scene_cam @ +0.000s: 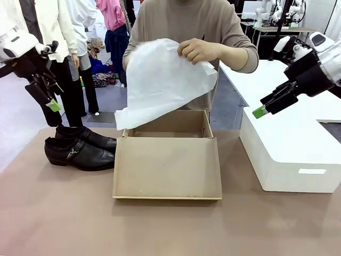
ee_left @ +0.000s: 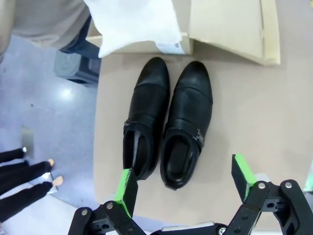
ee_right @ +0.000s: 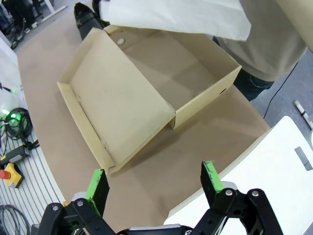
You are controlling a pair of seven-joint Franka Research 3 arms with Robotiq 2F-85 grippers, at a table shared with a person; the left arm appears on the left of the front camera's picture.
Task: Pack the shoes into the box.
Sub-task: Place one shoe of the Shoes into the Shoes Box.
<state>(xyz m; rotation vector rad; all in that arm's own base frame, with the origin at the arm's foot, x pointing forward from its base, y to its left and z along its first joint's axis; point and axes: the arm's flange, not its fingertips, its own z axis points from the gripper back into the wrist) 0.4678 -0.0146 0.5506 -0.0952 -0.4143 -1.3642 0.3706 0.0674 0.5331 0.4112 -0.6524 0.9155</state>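
Observation:
Two shiny black shoes (scene_cam: 80,148) lie side by side on the table's left, toes toward the box; the left wrist view looks down on the shoes (ee_left: 168,122). The brown cardboard box (scene_cam: 168,154) stands open mid-table with its lid flap (scene_cam: 167,168) folded toward me, and the box (ee_right: 146,83) looks bare inside. A person's hands (scene_cam: 200,50) hold white tissue paper (scene_cam: 162,80) above it. My left gripper (scene_cam: 49,95) hangs open above the shoes; its jaws (ee_left: 186,183) stand wide. My right gripper (scene_cam: 272,104) hovers open at right, empty (ee_right: 154,183).
A larger white box (scene_cam: 290,146) stands on the table's right side, under my right gripper. The brown table (scene_cam: 170,229) is bare near my edge. The person stands close behind the cardboard box. Cables and a red button sit off the table's side (ee_right: 12,147).

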